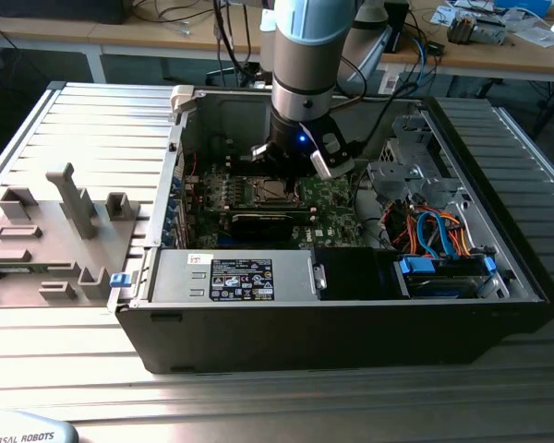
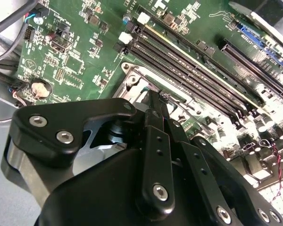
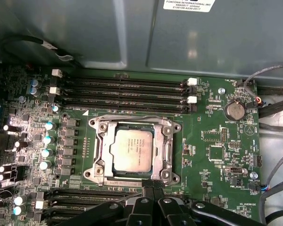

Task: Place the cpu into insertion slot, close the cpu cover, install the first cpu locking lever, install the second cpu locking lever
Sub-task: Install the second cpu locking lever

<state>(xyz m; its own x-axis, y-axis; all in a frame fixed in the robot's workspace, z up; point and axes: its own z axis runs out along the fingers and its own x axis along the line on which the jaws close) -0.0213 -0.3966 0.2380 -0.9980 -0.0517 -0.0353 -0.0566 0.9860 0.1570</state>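
Hand [image 3: 153,186], clenched, hovers beside cpu [image 3: 131,149] under cpu cover [image 3: 168,141].

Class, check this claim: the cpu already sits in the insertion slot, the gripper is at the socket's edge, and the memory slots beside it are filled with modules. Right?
Not quite. All but one of the memory slots are empty, as the second wrist view shows. The cpu does sit in the insertion slot, with the gripper at its edge.

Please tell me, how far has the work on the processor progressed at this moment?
Done: the cpu lies in the insertion slot, and the cpu cover looks closed flat around it.

In hand: the gripper is at the socket's edge, fingers close together; whether it holds a locking lever is not clear.

Left: the lever steps; I cannot tell whether either lever is latched.
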